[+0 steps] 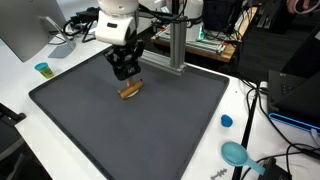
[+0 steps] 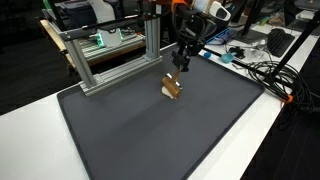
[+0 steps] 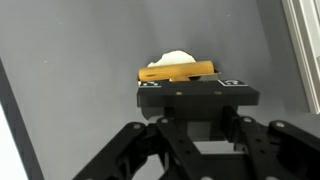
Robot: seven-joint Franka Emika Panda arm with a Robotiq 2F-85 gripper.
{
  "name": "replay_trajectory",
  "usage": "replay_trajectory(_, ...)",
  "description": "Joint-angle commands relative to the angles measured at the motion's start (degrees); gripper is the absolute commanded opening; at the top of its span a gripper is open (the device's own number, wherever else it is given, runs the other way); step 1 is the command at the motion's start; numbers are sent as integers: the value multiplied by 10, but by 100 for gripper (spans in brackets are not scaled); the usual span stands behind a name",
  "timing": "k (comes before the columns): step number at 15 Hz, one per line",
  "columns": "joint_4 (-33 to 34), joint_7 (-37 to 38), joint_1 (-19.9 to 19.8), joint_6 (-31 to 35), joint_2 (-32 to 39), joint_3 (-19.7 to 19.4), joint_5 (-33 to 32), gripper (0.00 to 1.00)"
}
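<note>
Tool (image 1: 125, 75) holds a brown roller (image 1: 131, 90) above the gray surface (image 1: 90, 125). It is closed on the roller's handle.

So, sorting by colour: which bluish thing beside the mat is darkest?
The small round blue piece beside the mat; the cup and scoop are paler teal.
</note>
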Motion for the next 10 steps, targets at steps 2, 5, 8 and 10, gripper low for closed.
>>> replay_trajectory(2, 4, 23, -6, -1, 26, -17, -13, 22)
replay_trajectory(5, -11, 23, -4, -4, 27, -14, -10, 22)
replay_trajectory(8, -18, 25, -3, -6, 35, -11, -12, 22)
replay_trajectory(10, -17, 33, -3, -6, 39, -14, -22, 22)
